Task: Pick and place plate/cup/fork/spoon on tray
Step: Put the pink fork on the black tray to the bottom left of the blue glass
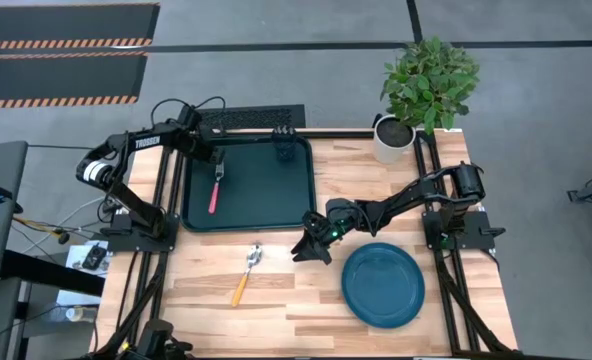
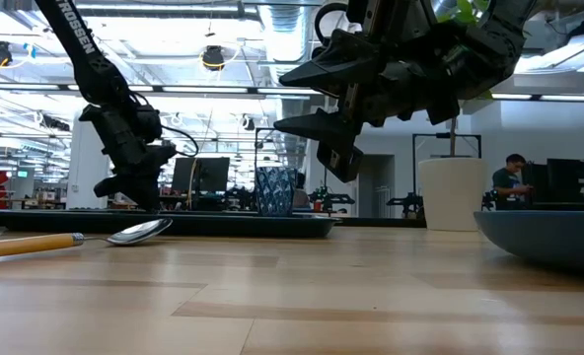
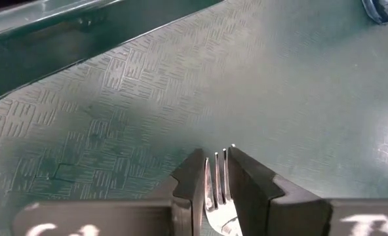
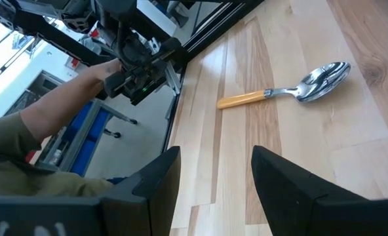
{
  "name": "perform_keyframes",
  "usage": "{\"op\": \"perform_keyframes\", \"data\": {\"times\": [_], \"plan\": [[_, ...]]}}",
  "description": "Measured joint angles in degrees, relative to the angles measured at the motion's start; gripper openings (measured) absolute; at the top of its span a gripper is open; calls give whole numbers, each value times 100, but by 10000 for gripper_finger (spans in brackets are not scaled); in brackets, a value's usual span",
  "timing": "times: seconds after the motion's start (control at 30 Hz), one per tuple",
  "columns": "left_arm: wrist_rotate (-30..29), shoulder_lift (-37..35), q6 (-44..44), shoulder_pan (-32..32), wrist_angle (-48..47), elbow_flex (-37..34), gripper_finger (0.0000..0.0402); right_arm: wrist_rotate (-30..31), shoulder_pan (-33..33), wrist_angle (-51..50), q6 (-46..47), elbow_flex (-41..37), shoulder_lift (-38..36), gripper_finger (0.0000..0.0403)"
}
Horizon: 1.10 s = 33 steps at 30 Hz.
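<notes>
Left end effector [image 3: 217, 172] narrowly parted around fork [image 1: 215, 186] tines on tray [image 1: 276, 205], right end effector [image 4: 210, 172] spread between tray and plate

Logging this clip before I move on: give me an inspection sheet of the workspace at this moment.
Surface: wooden table, bare planks in front.
Job's things: fork and cup on the tray; spoon and plate on the table.
Clutter: potted plant at the far right corner.
Grippers: left gripper low over the tray, fingers either side of the fork's tines; right gripper open, between tray and plate, holding nothing.
Cables: loops behind the left arm's base.
Surroundings: a person's sleeve beside the table.
</notes>
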Motion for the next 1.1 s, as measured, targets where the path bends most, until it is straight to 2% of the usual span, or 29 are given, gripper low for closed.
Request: {"op": "perform_keyframes", "data": {"times": [0.2,0.5,1.1], "plan": [[-98,0,-96,-2,30,4,47,0,0,-1,0,0,0,212],[-243,0,-195,-4,65,7,3,0,0,-1,-7,0,0,212],[-226,0,86,-4,-26,7,14,0,0,-3,-19,0,0,212]]}}
